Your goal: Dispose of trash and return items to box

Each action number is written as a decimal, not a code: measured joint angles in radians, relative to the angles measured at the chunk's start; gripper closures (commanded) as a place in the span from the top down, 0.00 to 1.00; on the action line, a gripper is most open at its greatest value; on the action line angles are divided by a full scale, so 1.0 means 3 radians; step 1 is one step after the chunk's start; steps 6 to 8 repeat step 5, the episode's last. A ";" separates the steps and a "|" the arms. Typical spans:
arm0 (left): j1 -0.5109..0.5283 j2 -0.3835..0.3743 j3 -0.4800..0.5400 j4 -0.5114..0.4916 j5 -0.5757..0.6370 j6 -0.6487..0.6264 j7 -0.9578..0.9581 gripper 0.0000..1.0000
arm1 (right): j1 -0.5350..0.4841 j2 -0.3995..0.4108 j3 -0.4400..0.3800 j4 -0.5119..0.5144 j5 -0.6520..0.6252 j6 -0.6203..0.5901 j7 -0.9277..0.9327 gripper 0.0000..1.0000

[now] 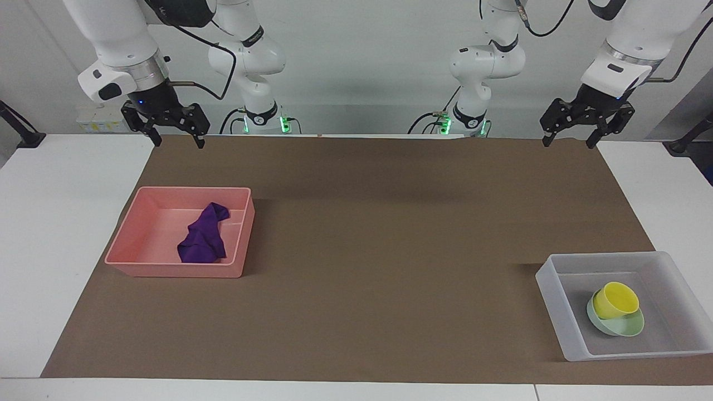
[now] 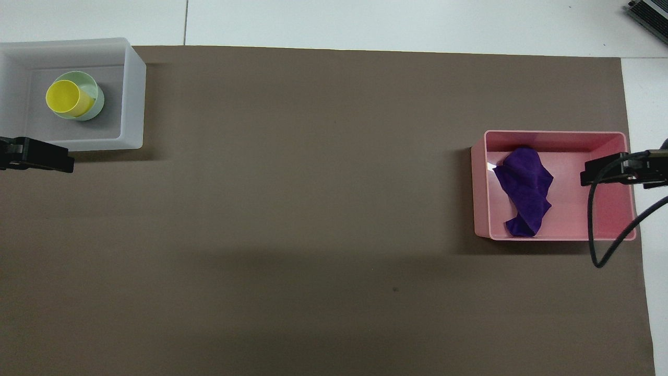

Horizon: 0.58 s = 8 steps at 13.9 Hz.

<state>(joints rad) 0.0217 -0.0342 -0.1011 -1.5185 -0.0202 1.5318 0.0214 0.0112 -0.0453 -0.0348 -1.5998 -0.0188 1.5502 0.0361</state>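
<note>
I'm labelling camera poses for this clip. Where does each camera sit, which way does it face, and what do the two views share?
Facing view: high across the table, looking at the robots; both arms show only their lower parts, the open left gripper and open right gripper raised.
Overhead view: high above the robots' end, looking steeply down; only gripper tips show.
Shared: purple cloth in the pink tray, yellow cup in the green bowl in the clear box.
</note>
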 measured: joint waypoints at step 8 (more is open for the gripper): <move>0.0000 -0.0012 0.0000 -0.0014 0.0001 0.0000 0.0000 1.00 | 0.0000 0.0000 0.0000 0.0000 0.0000 0.0000 0.0000 1.00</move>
